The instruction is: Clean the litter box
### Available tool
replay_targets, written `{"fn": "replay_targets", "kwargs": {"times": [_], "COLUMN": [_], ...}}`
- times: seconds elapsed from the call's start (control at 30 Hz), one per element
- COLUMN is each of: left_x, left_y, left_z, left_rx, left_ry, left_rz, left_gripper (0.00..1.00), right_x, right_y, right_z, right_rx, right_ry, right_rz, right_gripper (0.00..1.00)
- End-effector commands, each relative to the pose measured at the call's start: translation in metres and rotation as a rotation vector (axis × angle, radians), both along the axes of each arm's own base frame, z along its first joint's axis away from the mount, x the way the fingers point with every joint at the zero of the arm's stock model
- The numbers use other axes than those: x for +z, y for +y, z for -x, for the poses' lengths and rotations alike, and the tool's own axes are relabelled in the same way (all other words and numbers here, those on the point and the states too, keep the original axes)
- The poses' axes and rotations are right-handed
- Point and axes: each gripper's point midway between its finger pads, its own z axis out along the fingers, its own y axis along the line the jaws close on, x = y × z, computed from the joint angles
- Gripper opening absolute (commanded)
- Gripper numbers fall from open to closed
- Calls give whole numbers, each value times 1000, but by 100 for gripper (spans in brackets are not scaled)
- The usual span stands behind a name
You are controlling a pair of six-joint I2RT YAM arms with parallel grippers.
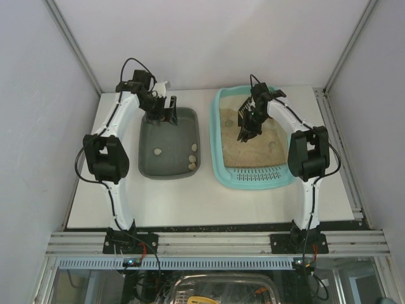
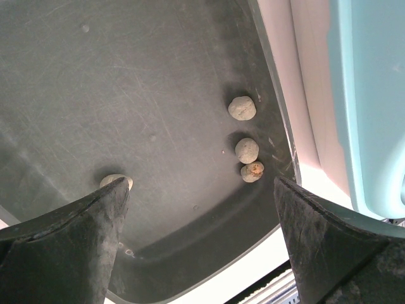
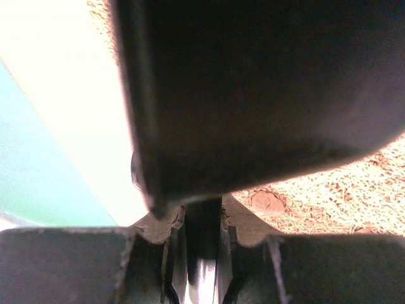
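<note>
The light-turquoise litter box (image 1: 219, 145) lies on the right of the table, holding beige litter (image 1: 256, 152), its slotted end (image 1: 259, 179) nearest the arms. My right gripper (image 1: 255, 109) is shut on the handle of a black slotted scoop (image 1: 244, 123) held over the litter at the far left of the box. In the right wrist view the scoop (image 3: 253, 82) fills the frame, its handle clamped in the gripper (image 3: 202, 234); a brownish clump (image 3: 267, 201) lies in the litter (image 3: 354, 190). My left gripper (image 1: 166, 109) is open and empty above the dark grey tray (image 1: 166, 134).
The dark grey tray (image 2: 126, 82) holds several pale clumps: three near its right wall (image 2: 247, 150) and one by my left finger (image 2: 117, 182). My left gripper (image 2: 199, 187) hangs over its far end. The litter box wall (image 2: 367, 95) stands just right of it.
</note>
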Motion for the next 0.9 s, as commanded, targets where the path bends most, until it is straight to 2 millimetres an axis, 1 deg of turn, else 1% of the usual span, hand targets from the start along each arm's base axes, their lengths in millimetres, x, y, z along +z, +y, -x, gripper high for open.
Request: {"fn": "replay_targets", "kwargs": {"times": [0.0,0.2,0.3,0.43,0.53,0.6,0.7,0.87], "left_x": [21,20,19,18,17,17,16,15], "left_y": [1,1,0,-1,-2,-2,-2,-2], "left_z": [5,4,4,5,6,6,6,7], "left_rx": [-14,-9,-9,-11,-14,-14,-15,-16], "left_ry": [-58,-58,-55,-50,-48,-47,-48,-43], "left_rz": [8,7,7,7,8,9,7,7], "left_gripper": [100,100,100,100,100,100,100,100], "right_x": [-6,-25,-34,-45,-47,-49,-46,-44], "right_y": [-2,0,-3,-14,-16,-10,5,31], "right_z": [11,21,25,25,22,22,19,26], "right_rx": [45,83,95,92,97,115,146,178], "right_ry": [22,76,95,114,126,134,126,141], "right_rz": [39,63,112,223,272,273,253,194], "right_gripper": [0,0,0,0,0,0,0,0]}}
